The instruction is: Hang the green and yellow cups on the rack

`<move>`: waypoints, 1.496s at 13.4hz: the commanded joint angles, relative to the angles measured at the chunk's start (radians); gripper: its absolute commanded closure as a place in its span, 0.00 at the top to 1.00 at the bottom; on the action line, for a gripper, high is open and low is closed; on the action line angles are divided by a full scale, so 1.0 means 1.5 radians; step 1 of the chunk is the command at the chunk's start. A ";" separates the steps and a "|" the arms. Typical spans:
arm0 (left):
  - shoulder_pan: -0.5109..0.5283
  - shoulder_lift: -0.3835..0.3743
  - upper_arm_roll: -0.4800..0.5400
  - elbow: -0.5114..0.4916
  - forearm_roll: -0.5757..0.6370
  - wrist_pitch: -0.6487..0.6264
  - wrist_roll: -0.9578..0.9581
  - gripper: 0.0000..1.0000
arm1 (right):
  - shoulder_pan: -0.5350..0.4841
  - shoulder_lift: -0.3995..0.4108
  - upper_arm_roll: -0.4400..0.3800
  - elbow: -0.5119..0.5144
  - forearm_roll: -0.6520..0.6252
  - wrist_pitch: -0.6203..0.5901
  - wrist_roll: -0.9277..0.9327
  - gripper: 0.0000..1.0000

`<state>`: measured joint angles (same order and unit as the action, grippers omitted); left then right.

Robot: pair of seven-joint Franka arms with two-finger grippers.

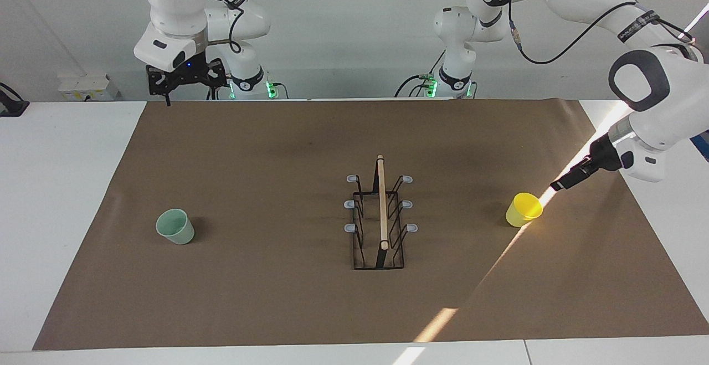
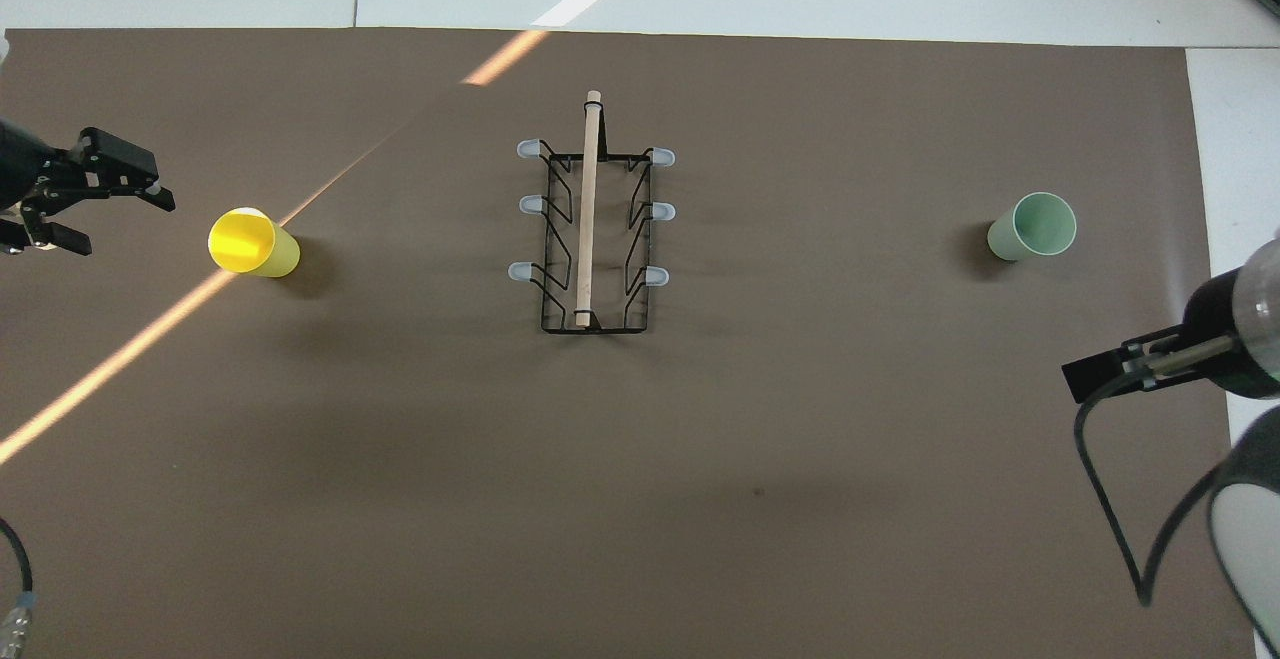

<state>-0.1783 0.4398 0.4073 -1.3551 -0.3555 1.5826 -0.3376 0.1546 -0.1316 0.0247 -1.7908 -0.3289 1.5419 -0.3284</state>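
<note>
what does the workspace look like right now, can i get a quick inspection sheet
surface: brown mat on a white table, crossed by a streak of sunlight.
job's things: rack mid-mat, all six prongs bare; yellow cup upright toward the left arm's end; green cup upright toward the right arm's end.
clutter: dark ridged object at the white table's far right corner.
grippers: left gripper open, raised near the yellow cup, not touching; right gripper moving, raised over the mat's edge by its base.
cables: black cable looped along the left arm; leads at both bases.
surroundings: white wall, white box at the table edge.
</note>
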 commanded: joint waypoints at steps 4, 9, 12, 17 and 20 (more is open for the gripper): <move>0.013 0.133 0.078 0.077 -0.142 0.016 -0.139 1.00 | -0.008 0.074 0.000 -0.055 -0.162 0.140 -0.257 1.00; 0.033 0.145 0.087 0.033 -0.217 0.042 -0.284 1.00 | -0.004 0.106 0.000 -0.062 -0.202 0.144 -0.300 1.00; 0.046 0.143 0.096 -0.017 -0.266 0.052 -0.320 1.00 | -0.008 0.106 0.000 -0.073 -0.270 0.173 -0.429 1.00; 0.048 0.092 0.108 -0.166 -0.364 0.064 -0.409 1.00 | 0.003 0.140 0.001 -0.126 -0.386 0.237 -0.499 1.00; 0.050 0.064 0.108 -0.222 -0.414 0.083 -0.410 1.00 | 0.019 0.190 0.001 -0.128 -0.423 0.248 -0.442 1.00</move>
<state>-0.0864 0.6082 0.5662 -1.5857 -0.9256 1.6680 -0.9322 0.1698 0.1121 0.0253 -1.9757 -0.9093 1.8912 -1.0512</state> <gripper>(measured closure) 0.000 0.000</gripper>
